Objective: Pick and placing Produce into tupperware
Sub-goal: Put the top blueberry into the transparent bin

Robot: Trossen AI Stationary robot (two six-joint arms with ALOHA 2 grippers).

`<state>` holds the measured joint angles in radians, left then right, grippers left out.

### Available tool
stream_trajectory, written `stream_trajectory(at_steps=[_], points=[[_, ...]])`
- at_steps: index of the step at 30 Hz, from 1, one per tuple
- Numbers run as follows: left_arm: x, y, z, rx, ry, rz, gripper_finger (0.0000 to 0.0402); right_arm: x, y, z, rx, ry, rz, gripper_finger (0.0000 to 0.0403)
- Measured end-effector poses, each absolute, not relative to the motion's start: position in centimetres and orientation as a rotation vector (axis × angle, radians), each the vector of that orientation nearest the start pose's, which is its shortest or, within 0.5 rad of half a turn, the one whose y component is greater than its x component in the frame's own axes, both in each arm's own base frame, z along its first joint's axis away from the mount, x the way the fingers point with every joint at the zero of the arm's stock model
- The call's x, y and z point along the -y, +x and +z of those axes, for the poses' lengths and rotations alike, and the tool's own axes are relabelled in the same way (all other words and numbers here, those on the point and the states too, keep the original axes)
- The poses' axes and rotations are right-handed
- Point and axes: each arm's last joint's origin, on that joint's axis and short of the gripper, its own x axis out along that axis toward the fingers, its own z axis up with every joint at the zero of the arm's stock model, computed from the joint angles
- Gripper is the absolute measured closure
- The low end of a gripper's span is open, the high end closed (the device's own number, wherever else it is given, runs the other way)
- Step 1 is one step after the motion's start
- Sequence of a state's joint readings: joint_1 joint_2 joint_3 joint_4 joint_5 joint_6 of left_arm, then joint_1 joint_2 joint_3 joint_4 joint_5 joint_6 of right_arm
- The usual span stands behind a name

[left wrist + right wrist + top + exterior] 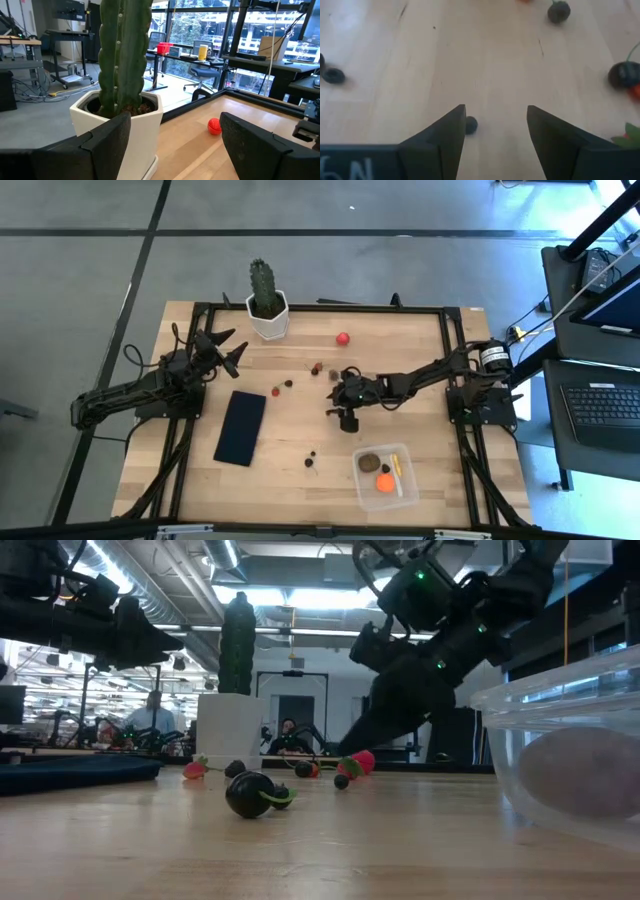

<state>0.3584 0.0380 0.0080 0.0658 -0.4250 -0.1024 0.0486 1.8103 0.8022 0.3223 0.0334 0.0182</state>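
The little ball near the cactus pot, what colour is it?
The ball is red, lying on the table beyond the white cactus pot. The left wrist view shows it best.

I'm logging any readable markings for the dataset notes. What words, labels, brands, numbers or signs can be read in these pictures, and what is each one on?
Pale marks on the right gripper, on the dark body beside one finger in the right wrist view: they look like "6N", but are cut off and unsure.
Laptop screen beside the table: too small to read.
Cactus pot, tupperware, dark navy rectangle: no text shows.
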Motion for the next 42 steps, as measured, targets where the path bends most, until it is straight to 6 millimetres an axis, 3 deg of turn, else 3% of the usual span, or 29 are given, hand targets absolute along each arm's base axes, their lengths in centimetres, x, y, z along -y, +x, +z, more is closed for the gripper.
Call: stream_trajectory(at_steps=[15, 31, 42], points=[[-4.5, 8.7, 17.0, 0.077, -0.098, 0.781, 0.0104, -1.6, 33.6, 12.0, -0.62, 0.021, 0.002, 0.0191], [-4.5, 8.7, 17.0, 0.077, -0.098, 0.781, 0.0104, -2.5, 34.1, 8.4, -0.654, 0.03, 0.015, 0.0194], [-4.5, 8.7, 17.0, 0.077, -0.098, 0.781, 0.0104, -2.4, 34.0, 8.3, -0.673, 0.03, 0.009, 0.0293]])
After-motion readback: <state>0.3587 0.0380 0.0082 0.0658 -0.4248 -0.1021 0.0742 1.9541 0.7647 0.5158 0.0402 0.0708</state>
